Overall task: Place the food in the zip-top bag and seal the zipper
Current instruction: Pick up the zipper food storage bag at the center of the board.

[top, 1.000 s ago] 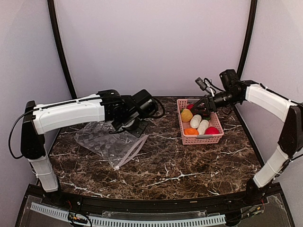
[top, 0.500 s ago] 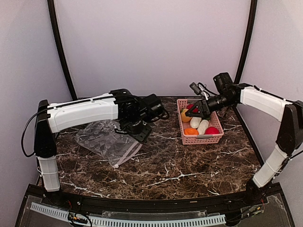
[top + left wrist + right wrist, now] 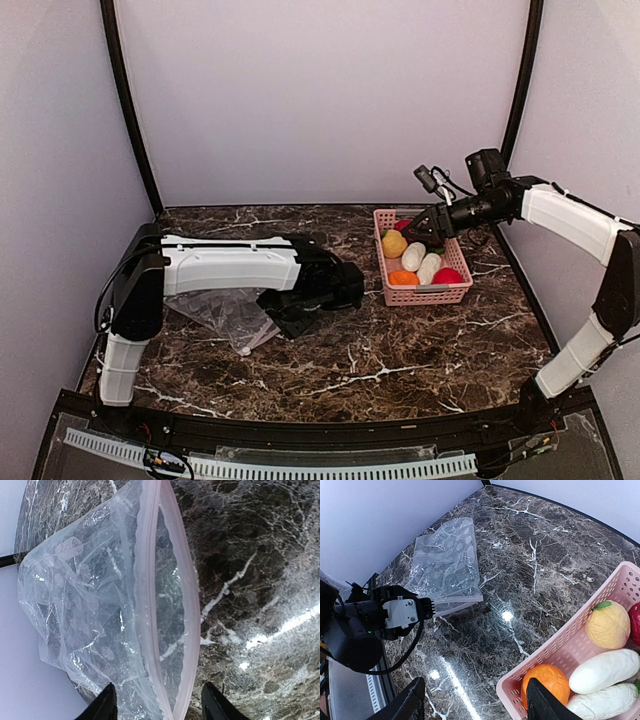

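The clear zip-top bag (image 3: 222,308) lies flat on the left of the marble table. Its pinkish zipper (image 3: 146,580) is parted, so the mouth gapes a little. My left gripper (image 3: 287,320) is open at that edge, and the zipper lies loose between its two fingertips (image 3: 107,706). The food sits in a pink basket (image 3: 428,297): a yellowish round piece (image 3: 394,244), an orange one (image 3: 403,278), two white oblong ones (image 3: 413,256) and two red ones (image 3: 448,276). My right gripper (image 3: 420,232) hovers open over the basket's left end, empty, with the orange piece (image 3: 545,679) by one fingertip.
The dark marble table (image 3: 400,350) stretches between bag and basket. The left arm's white forearm (image 3: 225,268) crosses above the bag. Curved black posts (image 3: 130,110) and pale walls ring the back and sides.
The left gripper has opened. The left arm moved down, ending at the bag's zipper edge. The right gripper shifted slightly over the basket.
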